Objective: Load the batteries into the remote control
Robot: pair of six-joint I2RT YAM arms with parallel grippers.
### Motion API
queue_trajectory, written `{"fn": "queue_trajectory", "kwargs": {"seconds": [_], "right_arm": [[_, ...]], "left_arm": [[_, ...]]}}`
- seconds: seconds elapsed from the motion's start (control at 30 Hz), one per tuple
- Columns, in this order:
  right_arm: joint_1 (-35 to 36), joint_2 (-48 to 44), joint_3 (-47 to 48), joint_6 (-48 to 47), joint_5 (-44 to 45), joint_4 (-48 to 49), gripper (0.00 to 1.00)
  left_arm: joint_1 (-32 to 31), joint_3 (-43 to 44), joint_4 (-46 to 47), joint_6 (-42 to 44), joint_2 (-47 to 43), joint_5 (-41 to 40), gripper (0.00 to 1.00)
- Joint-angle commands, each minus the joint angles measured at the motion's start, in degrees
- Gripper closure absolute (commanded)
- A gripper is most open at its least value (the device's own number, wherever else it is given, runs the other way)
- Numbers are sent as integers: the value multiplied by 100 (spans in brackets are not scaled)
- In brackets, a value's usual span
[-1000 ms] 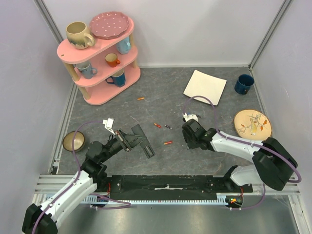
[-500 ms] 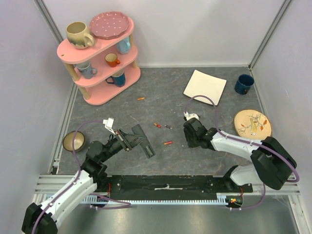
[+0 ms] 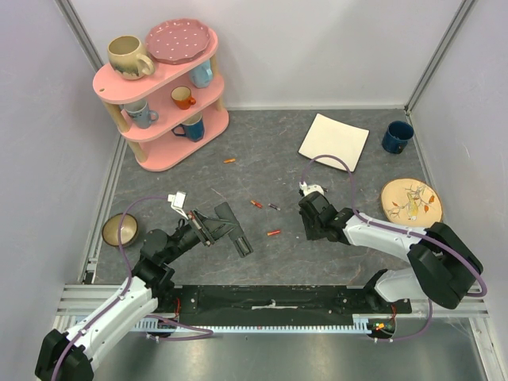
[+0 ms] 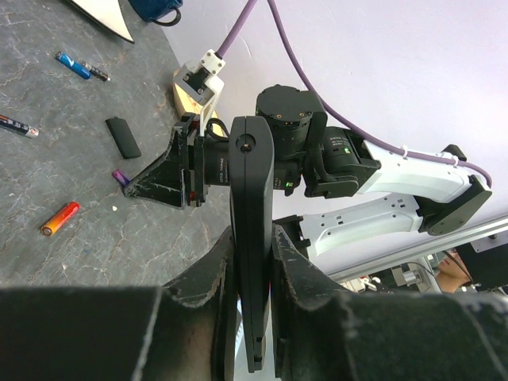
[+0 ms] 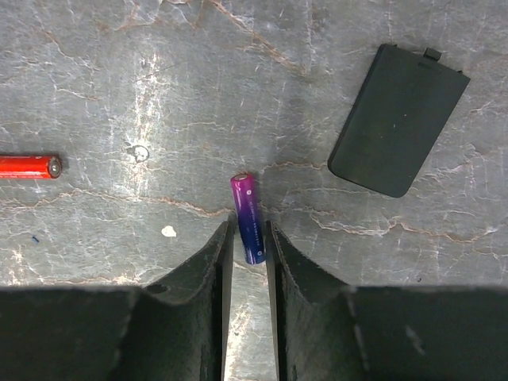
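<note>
1. My left gripper [image 4: 252, 238] is clamped hard on the remote [image 4: 252, 182], one pad on each flat face.
2. The remote shows edge-on in my left wrist view. It sticks out past my fingertips, toward my right arm.
3. My right gripper [image 5: 248, 238] is down at the table [image 5: 159, 79], fingers pointing at the grey surface.
4. The purple battery [image 5: 248, 210] lies flat there, its near end between my right fingers [image 5: 214, 262].
5. The gap around that battery is very narrow on both sides. I cannot tell whether the pads press it or merely flank it.
6. Its far end pokes out beyond my fingertips.
7. The cover [image 5: 397, 119], a flat black piece, lies on the table to the right of the purple battery and apart from it.
8. A red battery [image 5: 28, 167] lies off to the left in my right wrist view, well apart from my fingers.
9. A blue battery [image 4: 71, 65] lies farther out on the table.
10. An orange battery [image 3: 229, 160] lies near the foot of the pink shelf [image 3: 163, 79].
11. None of the batteries I can see touches the remote.
</note>
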Motion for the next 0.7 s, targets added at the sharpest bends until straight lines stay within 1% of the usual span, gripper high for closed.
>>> {"fn": "queue_trajectory", "kwargs": {"seconds": [0.0,0.1,0.2,0.23,0.27,0.47,0.67], "right_arm": [[-5,126,-62,15,-175,30,72],[-14,161,-62,33,-210,-5,78],[-5,178,-53,76,-254,-23,89],[-14,170,-18,120,-272,-32,96],[-14,170,-9,147,-289,-49,99],[-5,12,149,279,-474,-67,100],[-5,-138,281,60,-377,-278,100]], "left_arm": [[26,-509,391,89,17,121,98],[26,-509,418,98,44,112,98],[26,-509,444,89,61,121,98],[26,-509,444,89,79,121,98],[26,-509,453,89,79,121,98],[26,-500,479,89,114,130,98],[26,-509,523,89,158,112,98]]}}
